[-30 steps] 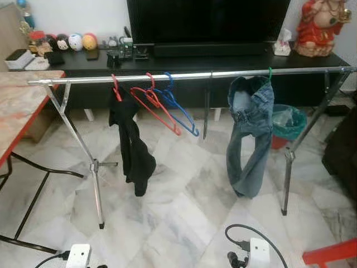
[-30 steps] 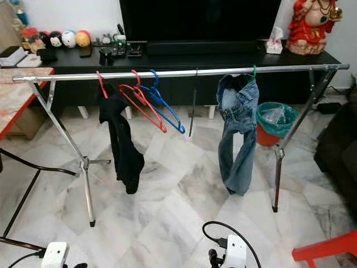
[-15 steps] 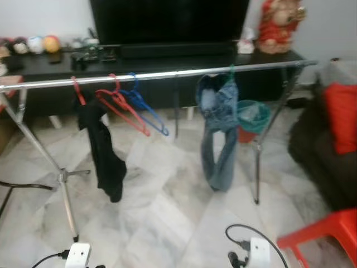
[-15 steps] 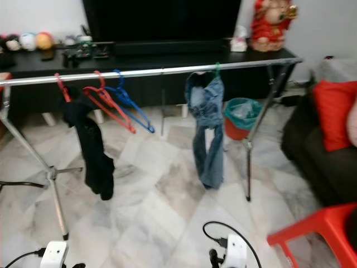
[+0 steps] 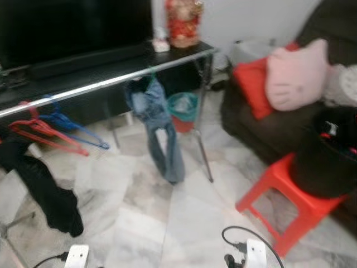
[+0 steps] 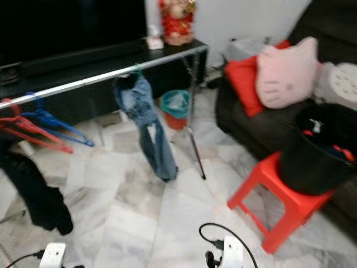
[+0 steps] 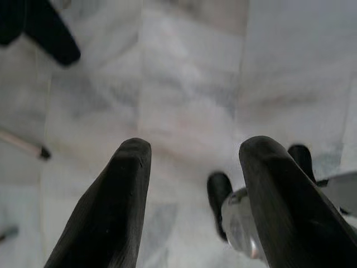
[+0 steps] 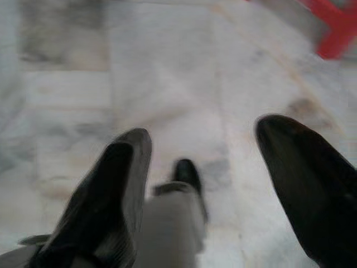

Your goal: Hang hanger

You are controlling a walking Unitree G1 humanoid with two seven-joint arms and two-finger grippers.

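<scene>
Black claw fingers, white wrist housings

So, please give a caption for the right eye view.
Jeans hang on a rail; a black basket sits on a red stool.

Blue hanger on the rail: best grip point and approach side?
Judging from the blurred head views, take the blue hanger by its slanted lower arm, coming from the robot's side of the rail. That arm juts out toward the jeans with open air around it, while the hook end is crowded by the red hangers. Both grippers, left and right, hang open over the floor.
</scene>
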